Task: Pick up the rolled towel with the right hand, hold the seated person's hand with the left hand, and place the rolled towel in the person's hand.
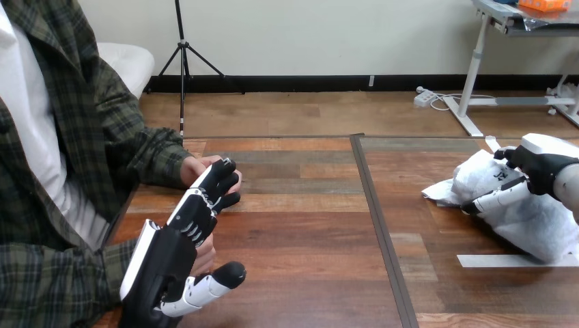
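**Operator:** What do I have in front of me, by count?

**Spotter:** You have one towel (519, 215), white and more crumpled than rolled. It lies at the far right of the wooden table (300, 232). You also have two robot hands, two of the person's hands and two bits of white tape.

**Operator:** How are my hands?

**Spotter:** Your right hand (543, 167) sits on top of the towel, touching it. I cannot tell whether it grips it. Your left hand (164, 266) is at the near left, fingers straight, thumb spread, holding nothing. Its fingertips overlap the person's upper hand (193, 169) without curling round it. The person's lower hand (206, 258) is mostly hidden behind your left hand.

**Operator:** What else is around?

**Spotter:** A dark seam (382, 225) runs down the table between the person's hands and the towel, which are well apart. A long tape strip (505, 260) lies at the towel's near edge. A short tape piece (491, 143) lies just beyond the towel.
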Robot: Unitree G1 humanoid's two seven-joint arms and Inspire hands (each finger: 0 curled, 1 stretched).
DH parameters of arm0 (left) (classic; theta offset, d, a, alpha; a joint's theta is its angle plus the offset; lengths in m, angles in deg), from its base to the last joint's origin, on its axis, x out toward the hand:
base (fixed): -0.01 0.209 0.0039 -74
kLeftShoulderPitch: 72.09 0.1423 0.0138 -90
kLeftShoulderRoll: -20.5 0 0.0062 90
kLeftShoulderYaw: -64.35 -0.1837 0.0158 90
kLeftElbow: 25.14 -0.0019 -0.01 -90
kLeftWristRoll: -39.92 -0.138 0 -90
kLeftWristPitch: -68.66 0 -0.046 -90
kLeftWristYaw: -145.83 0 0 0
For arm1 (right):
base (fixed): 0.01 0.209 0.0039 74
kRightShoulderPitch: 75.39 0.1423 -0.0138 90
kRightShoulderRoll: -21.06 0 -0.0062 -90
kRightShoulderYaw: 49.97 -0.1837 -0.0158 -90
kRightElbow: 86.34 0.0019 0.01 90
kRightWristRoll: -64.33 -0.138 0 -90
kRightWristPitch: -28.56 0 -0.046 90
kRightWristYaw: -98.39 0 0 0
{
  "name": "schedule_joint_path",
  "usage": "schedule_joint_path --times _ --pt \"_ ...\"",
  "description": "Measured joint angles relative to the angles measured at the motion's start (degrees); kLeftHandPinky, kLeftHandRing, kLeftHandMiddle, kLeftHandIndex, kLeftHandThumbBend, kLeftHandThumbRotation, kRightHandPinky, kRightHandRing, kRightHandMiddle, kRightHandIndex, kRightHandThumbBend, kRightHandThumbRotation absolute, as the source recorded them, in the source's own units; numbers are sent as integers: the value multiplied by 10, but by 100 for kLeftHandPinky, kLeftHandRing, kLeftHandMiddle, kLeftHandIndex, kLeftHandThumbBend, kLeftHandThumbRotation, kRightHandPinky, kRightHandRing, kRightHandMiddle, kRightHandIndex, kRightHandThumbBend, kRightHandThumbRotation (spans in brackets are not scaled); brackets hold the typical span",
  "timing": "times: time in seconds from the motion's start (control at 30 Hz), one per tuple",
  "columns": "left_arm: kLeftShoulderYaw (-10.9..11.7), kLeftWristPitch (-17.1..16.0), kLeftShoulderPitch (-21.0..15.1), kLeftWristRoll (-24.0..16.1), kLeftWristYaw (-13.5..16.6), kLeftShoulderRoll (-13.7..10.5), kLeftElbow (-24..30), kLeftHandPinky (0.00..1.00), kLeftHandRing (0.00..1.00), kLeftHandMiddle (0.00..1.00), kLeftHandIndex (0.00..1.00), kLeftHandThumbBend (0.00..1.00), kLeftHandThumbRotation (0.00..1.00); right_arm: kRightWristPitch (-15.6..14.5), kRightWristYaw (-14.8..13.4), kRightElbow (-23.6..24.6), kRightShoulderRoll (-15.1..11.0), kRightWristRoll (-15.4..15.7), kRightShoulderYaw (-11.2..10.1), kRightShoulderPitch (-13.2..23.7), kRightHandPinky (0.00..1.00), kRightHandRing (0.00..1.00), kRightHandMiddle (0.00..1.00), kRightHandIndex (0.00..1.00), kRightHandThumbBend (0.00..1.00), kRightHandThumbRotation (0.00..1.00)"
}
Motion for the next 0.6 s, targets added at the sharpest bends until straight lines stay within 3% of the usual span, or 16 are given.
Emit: schedule_joint_path --times 0.2,0.3,0.6 --pt "0 5 6 14 -6 0 15 85 91 93 90 100 61 -4 -4 0 0 1 9 0 67 88 91 93 100 51" --pt "0 6 9 17 -7 -1 22 85 91 93 90 100 60 -7 -7 0 0 1 9 0 63 82 88 90 100 44" --pt "-2 21 15 26 -15 -2 42 86 91 93 90 100 59 -22 -33 -2 6 -8 7 -4 47 60 68 72 94 12"
